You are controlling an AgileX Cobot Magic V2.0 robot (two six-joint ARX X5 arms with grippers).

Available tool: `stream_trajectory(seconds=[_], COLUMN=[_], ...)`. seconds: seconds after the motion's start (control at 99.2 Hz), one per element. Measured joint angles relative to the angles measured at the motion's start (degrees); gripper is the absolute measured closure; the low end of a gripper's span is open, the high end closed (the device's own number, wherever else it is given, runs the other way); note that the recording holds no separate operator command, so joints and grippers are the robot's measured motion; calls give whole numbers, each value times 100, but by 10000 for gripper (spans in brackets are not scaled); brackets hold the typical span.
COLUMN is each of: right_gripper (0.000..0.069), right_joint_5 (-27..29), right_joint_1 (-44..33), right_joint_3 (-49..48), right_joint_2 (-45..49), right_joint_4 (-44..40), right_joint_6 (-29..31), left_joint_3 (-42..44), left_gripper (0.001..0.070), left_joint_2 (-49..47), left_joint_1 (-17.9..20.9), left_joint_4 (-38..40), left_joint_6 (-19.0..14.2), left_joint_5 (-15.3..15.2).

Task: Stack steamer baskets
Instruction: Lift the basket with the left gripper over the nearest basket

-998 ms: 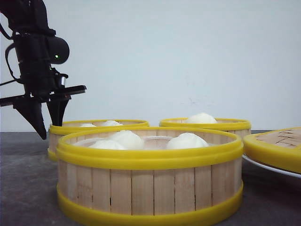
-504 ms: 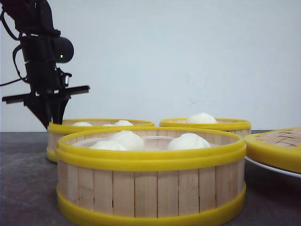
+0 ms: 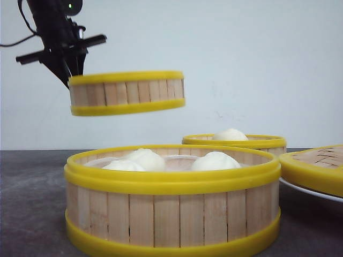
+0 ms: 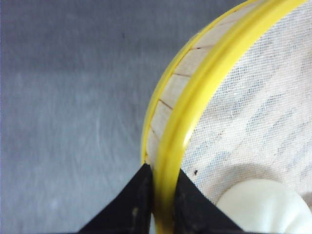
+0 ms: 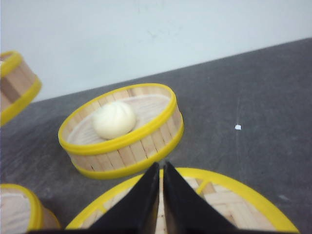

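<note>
The left gripper (image 3: 68,72), a black claw hanging from the dark arm at the upper left, points downward and pinches the left rim of a round steamer basket with pale vertical bamboo slats and thick yellow plastic rims (image 3: 127,92). In the left wrist view the two black fingers (image 4: 134,204) sit one outside and one inside the wall, clamped on the yellow rim, and a white gauzy liner and a smooth white bun (image 4: 265,207) show inside. This lifted basket hangs in the air, slightly tilted, above and to the left of the others, well clear of the dark grey matte table (image 3: 32,203).

The right gripper (image 5: 161,195) has its black tapered fingers pressed together with only a thin slit between them, holding nothing; it hovers over a flat yellow-rimmed lid with a woven bamboo top (image 5: 229,204), which in the front view rests on a white plate (image 3: 311,191) at the right edge.

Nearest the camera stands a second slatted, yellow-rimmed basket (image 3: 171,214) holding round white buns (image 3: 213,160). Behind it, to the far right, a third like basket (image 3: 234,141) holds a single bun. A plain white wall backs the scene.
</note>
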Motion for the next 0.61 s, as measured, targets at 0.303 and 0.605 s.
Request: stream_trajectory(seconds=[0.303, 0.605], right_gripper=[681, 681], right_joint_5=[-4, -396], right_joint_1=[0, 0], right_joint_3=[0, 0], right_joint_2=[0, 0], right_joint_4=[-50, -479], right_joint_6=[103, 240], left_joint_3=[-160, -1923], left_gripper=[685, 685], left_joint_2=[-125, -1519], left_joint_1=[-365, -992], left_joint_4=[-636, -153], left_joint_6=[339, 509], left_joint_5=[83, 199])
